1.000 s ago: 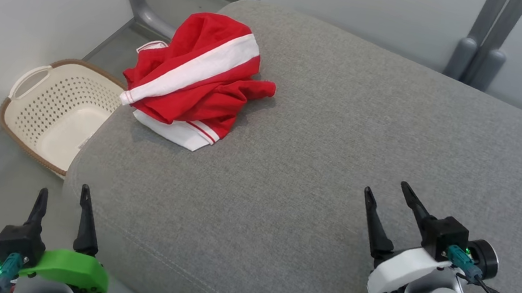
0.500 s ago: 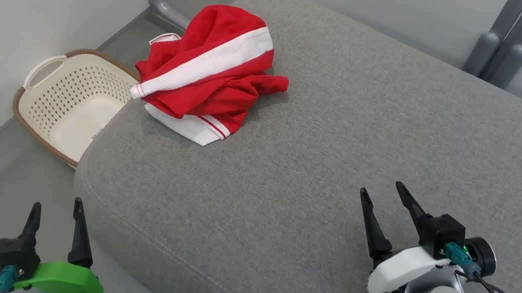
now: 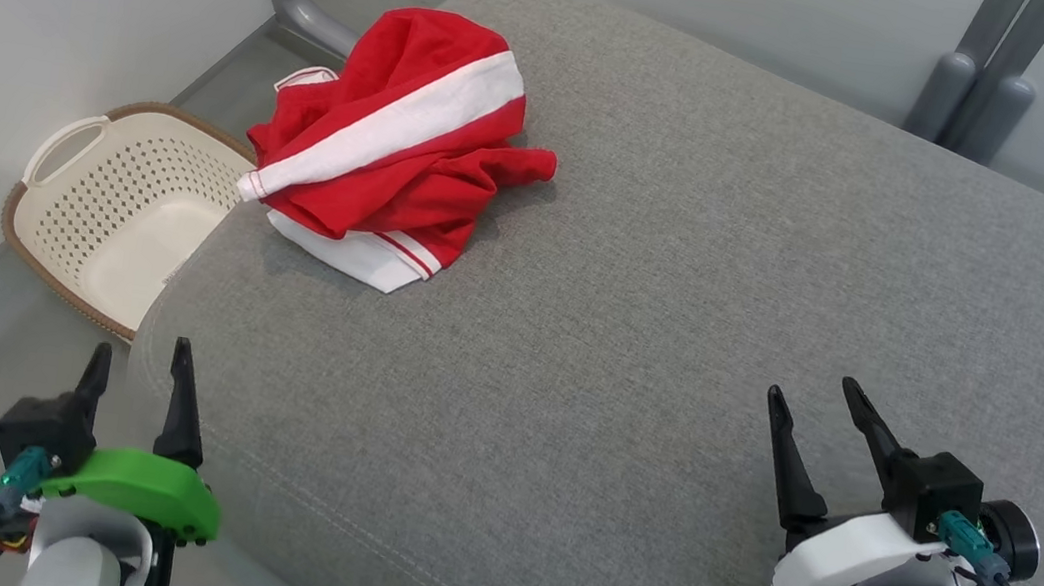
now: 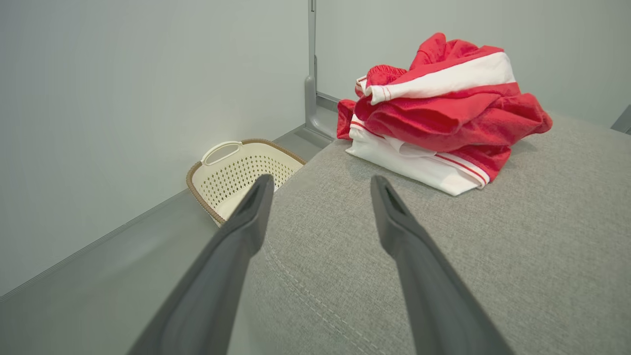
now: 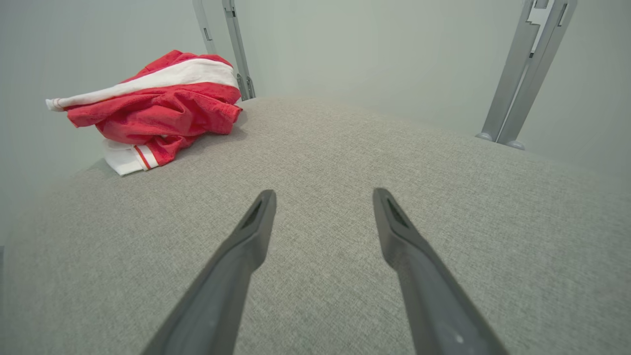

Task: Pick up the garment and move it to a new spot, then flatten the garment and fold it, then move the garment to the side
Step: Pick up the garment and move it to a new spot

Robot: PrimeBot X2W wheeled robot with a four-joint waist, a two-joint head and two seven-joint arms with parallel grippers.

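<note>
The crumpled red garment with a broad white stripe (image 3: 400, 146) is lying bunched in a heap at the far left corner of the grey fabric-covered cushion (image 3: 682, 304). It is reaching the rounded rim there, above the cream perforated plastic basket (image 3: 119, 210) standing on the floor beside that corner. Nothing is touching the cloth.

The left gripper (image 3: 141, 349), on its green-shelled wrist, is hovering off the cushion's near left corner. Its two dark fingers are spread wide, holding nothing and pointing toward the heap; to my eye it is lining up for the first pick. The right gripper (image 3: 812, 388) is hanging over the near right part of the cushion, well apart from the garment, likewise spread wide and empty, probably waiting for the flattening.

The heap is hiding its own shape. I am not managing to tell sleeves from hem, nor whether the white layer underneath belongs to the same piece. The cushion is cutting off the basket's right side, and the grey metal posts (image 3: 979, 81) behind are running out past the top.
</note>
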